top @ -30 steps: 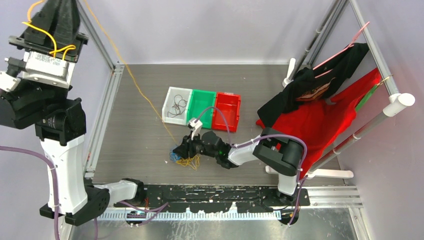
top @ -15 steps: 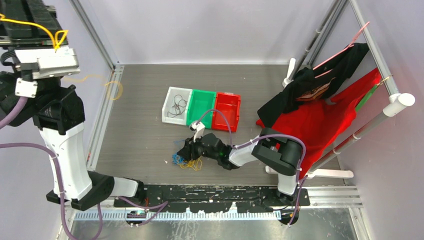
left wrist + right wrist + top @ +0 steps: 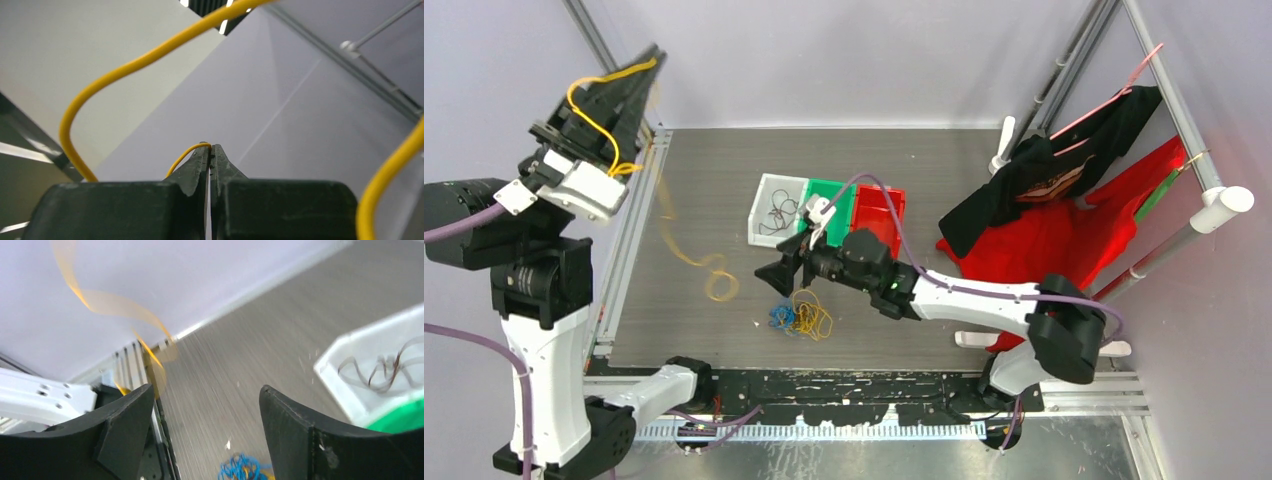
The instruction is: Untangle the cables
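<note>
A small tangle of cables [image 3: 796,317], blue and yellow, lies on the grey table in front of the bins. My right gripper [image 3: 782,275] hovers well above and a little behind it, open and holding nothing. In the right wrist view the blue cables [image 3: 242,467] show low between the wide-apart fingers [image 3: 125,412]. My left gripper [image 3: 649,55] is raised high at the far left, shut on a yellow cable [image 3: 589,100]. That cable's free end [image 3: 719,288] hangs blurred over the table's left side. In the left wrist view the thin yellow cable [image 3: 185,152] is pinched at the tips of the left gripper [image 3: 210,146].
A white bin [image 3: 756,212] with dark brown cables [image 3: 779,212], a green bin [image 3: 829,203] and a red bin [image 3: 882,212] stand side by side mid-table. Red and black clothes [image 3: 1064,220] hang on a rack at the right. Metal frame posts border the table.
My right gripper has opened and lifted off the tangle toward the bins. The left arm has swung about with the yellow cable, whose free end has come out of the pile and swings.
</note>
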You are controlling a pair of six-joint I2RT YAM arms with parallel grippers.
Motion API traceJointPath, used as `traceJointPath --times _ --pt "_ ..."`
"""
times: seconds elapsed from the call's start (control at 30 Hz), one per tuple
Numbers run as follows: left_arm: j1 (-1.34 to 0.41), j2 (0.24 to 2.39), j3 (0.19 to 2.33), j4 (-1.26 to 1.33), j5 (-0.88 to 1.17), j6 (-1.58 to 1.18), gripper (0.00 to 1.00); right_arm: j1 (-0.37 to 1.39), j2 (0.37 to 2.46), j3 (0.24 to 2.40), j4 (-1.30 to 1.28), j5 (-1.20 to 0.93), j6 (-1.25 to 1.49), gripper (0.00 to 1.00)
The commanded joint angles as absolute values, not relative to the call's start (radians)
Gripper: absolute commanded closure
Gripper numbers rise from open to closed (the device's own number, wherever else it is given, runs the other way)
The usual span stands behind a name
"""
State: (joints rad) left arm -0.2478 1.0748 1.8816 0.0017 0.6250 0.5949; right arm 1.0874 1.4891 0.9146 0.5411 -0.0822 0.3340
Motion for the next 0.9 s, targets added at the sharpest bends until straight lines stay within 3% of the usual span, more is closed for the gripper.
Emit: traceJointPath --times 0.0,0.23,0.3,0.43,0.57,0.67,0.77,0.83,0.87 --pt "-0.250 1.029 1.823 -0.096 0.790 0.392 1.00 1.083 1.413 1.029 0.452 -0.145 0.232 0.18" --pt "-0.249 1.040 1.781 -0.117 0.765 0.188 1.00 1.017 1.469 1.165 0.475 -0.226 0.257 0.16" --pt "-0.249 1.038 1.758 -0.109 0.752 0.145 1.00 1.001 1.490 1.178 0.497 -0.201 0.271 0.24" --pt "-0.249 1.030 1.707 -0.081 0.730 0.061 1.00 0.964 1.521 1.190 0.543 -0.157 0.313 0.52" --pt "-0.250 1.035 1.688 -0.064 0.703 -0.019 1.00 0.957 1.542 1.187 0.609 -0.169 0.328 0.71" --pt "-0.249 1.042 1.683 -0.074 0.693 -0.063 1.00 0.953 1.549 1.177 0.653 -0.175 0.348 0.78" --pt "-0.250 1.043 1.677 -0.082 0.702 -0.073 1.00 0.953 1.557 1.176 0.669 -0.201 0.356 0.74" --pt "-0.250 1.049 1.683 -0.088 0.707 -0.074 1.00 0.955 1.565 1.174 0.684 -0.238 0.359 0.51" --pt "-0.250 1.053 1.689 -0.092 0.710 -0.071 1.00 0.955 1.566 1.171 0.691 -0.251 0.361 0.45"
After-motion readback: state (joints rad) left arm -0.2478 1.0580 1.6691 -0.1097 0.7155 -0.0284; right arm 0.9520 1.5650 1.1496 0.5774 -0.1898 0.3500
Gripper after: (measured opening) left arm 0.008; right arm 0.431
